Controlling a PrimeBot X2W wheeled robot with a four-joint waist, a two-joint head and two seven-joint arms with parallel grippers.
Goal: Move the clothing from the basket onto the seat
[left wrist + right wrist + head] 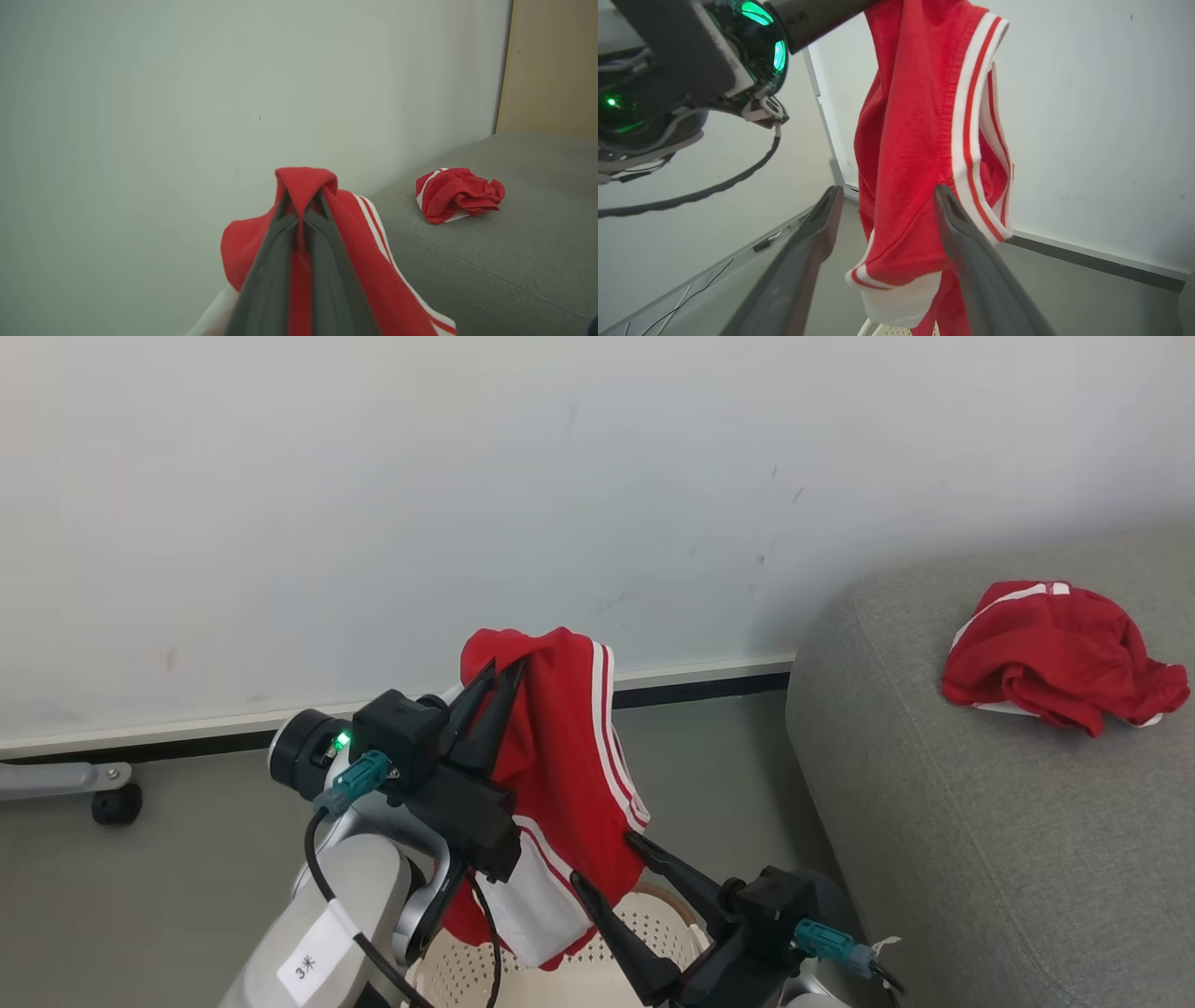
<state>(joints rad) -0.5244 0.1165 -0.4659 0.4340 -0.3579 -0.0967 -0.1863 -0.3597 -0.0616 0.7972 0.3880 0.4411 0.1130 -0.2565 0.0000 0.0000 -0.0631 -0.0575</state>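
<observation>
My left gripper (502, 670) is shut on a red garment with white stripe trim (560, 775), which hangs from it above the cream basket (644, 919). In the left wrist view the red cloth (306, 184) drapes over my closed fingertips. My right gripper (602, 863) stands open just below and to the right, its fingers (955, 214) spread beside the hanging cloth (915, 154), holding nothing. A second crumpled red garment (1055, 658) lies on the grey sofa (980, 821) at the right, also seen as a red bundle (455, 193) on the sofa seat (504, 252).
A pale wall (467, 485) with a dark baseboard (691, 691) runs behind. A caster and metal leg (107, 793) sit at the far left on the grey floor (140, 896). A tan panel (551, 65) stands beyond the sofa.
</observation>
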